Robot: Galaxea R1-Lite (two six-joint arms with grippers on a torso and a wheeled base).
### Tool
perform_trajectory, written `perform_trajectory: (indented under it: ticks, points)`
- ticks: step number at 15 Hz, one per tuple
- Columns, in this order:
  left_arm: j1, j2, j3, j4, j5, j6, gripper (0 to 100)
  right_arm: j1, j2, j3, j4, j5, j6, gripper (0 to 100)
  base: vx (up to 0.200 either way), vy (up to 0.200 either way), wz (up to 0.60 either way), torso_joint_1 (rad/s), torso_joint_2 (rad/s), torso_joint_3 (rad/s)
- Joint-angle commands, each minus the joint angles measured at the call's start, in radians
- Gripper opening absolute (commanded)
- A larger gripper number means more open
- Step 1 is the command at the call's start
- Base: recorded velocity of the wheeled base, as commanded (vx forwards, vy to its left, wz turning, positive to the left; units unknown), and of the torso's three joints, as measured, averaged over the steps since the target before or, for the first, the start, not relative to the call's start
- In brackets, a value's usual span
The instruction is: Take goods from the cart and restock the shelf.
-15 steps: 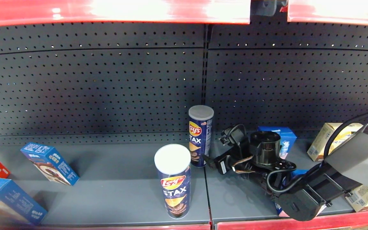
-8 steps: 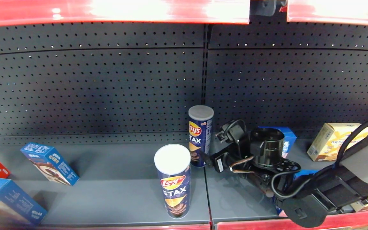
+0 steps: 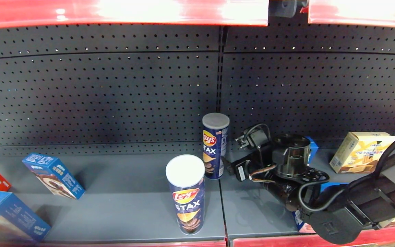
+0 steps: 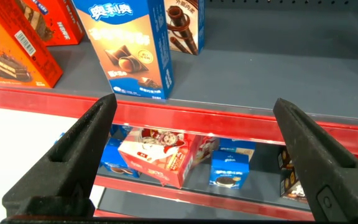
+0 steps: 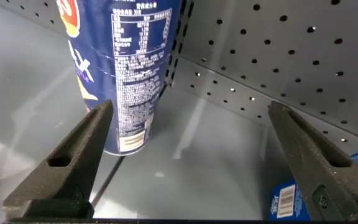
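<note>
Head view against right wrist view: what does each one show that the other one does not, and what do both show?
Head view adds the front chip can, a blue box on the left and a yellow box. Right wrist view adds the fine print and barcode on the back of the rear chip can. Both show that can and the pegboard wall.

Front chip can (image 3: 185,195), rear chip can (image 3: 215,145) upright on shelf (image 3: 122,192)

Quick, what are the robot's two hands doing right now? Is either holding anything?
Left gripper: open, holding nothing.
Right gripper: open, holding nothing, near the back chips can.
</note>
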Motion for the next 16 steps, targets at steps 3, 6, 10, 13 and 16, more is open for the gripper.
perform_trajectory:
  ticks: [3,6,10,13,16]
  points:
    - [0.0,0.002,0.0,0.0,0.0,0.0,100,-0.003,0.011,0.001,0.002,-0.028,-0.001,100,0.0,0.0,0.0,0.0,0.0,0.0]
    - [0.0,0.002,0.0,0.0,0.0,-0.001,100,-0.009,0.014,0.001,0.013,-0.054,0.0,100,0.0,0.0,0.0,0.0,0.0,0.0]
    - [0.0,0.0,0.0,0.0,0.0,0.0,100,-0.014,0.043,-0.006,0.016,-0.057,0.005,100,0.0,0.0,0.0,0.0,0.0,0.0]
    - [0.0,0.002,0.0,0.0,0.0,0.0,100,-0.017,0.084,-0.033,0.016,-0.067,0.012,100,0.0,0.0,0.0,0.0,0.0,0.0]
    - [0.0,0.002,0.0,0.0,0.0,-0.001,100,-0.048,0.12,-0.062,0.016,-0.091,0.014,100,0.0,0.0,0.0,0.0,0.0,0.0]
